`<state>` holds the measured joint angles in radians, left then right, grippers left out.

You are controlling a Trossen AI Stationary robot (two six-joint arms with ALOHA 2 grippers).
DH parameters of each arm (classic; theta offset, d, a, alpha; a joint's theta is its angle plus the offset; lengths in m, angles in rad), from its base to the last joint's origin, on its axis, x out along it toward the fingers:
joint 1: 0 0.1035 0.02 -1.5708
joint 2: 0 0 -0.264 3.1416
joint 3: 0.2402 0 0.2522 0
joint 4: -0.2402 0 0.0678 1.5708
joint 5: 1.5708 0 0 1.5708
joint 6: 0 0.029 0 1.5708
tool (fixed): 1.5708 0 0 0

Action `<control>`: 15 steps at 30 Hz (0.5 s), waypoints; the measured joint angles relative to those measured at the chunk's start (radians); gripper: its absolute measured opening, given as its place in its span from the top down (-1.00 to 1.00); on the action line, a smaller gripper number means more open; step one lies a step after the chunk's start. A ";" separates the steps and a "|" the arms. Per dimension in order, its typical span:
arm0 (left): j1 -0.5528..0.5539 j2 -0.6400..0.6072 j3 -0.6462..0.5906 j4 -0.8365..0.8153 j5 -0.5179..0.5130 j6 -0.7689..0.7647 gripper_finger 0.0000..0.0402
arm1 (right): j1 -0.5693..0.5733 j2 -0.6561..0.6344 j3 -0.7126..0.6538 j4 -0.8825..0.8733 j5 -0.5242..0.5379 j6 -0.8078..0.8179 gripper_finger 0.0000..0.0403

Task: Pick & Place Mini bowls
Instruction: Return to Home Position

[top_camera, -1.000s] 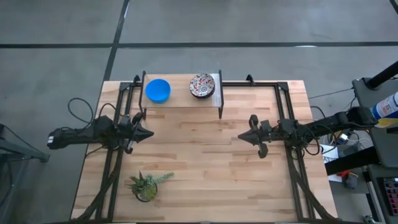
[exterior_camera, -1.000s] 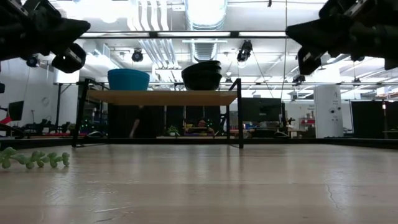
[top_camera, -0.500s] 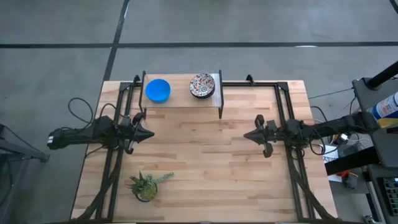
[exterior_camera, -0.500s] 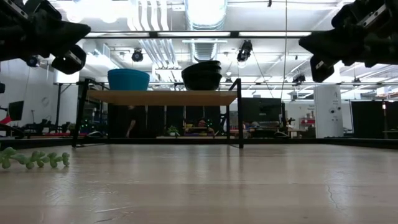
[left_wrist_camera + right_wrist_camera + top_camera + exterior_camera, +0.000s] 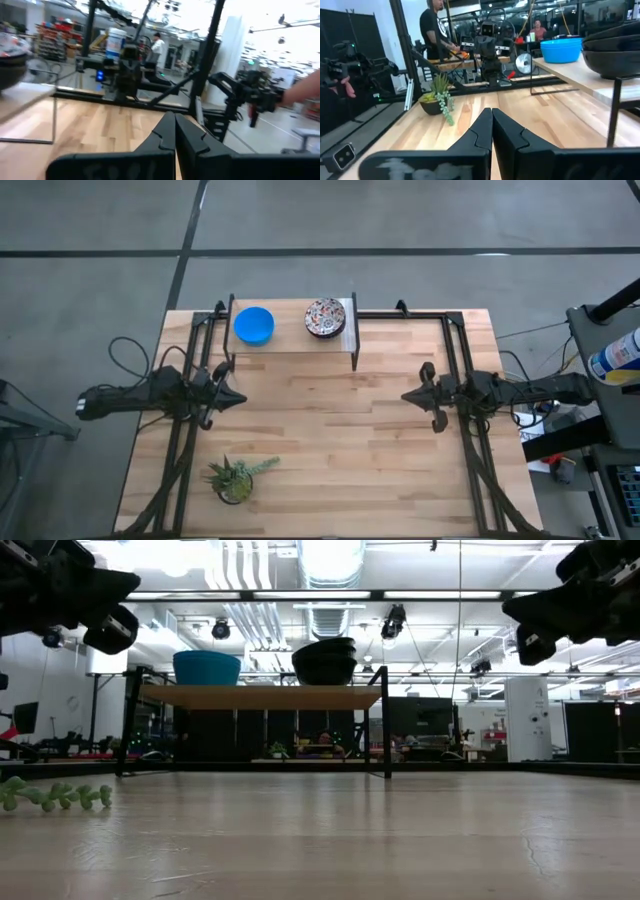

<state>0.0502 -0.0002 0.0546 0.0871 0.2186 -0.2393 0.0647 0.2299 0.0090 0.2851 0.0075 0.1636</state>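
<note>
Bright blue bowls (image 5: 254,325) and red-and-dark patterned bowls (image 5: 325,317) sit in two stacks on a small raised wooden shelf (image 5: 290,342) at the table's far side. The low view shows the blue stack (image 5: 207,667) and the patterned stack (image 5: 324,662) side by side on the shelf top. My left gripper (image 5: 240,398) hovers shut over the table's left part, near side of the shelf. My right gripper (image 5: 405,396) hovers shut over the right part. The right wrist view shows its shut fingertips (image 5: 492,120), the blue stack (image 5: 561,50) and the patterned stack (image 5: 615,50).
A small green potted plant (image 5: 236,479) stands near the table's near-left corner. The shelf rests on thin black legs (image 5: 386,725) with open space under it. Black arm frames run along both table sides. People stand in the room beyond the table.
My right gripper has drawn back toward the table's right edge, staying shut and above the table. The left gripper and the bowls have kept still.
</note>
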 joint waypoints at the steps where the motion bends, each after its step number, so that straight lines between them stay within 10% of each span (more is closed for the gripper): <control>1: 0.000 0.000 -0.005 0.000 0.012 -0.001 1.00 | 0.000 -0.021 0.000 -0.026 0.000 -0.005 0.96; 15: 0.000 0.000 -0.045 -0.012 -0.005 0.025 1.00 | 0.001 -0.184 0.000 -0.209 0.072 -0.044 0.96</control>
<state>0.0502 -0.0002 0.0093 0.0753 0.2133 -0.2138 0.0653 0.0462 0.0090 0.0759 0.0795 0.1195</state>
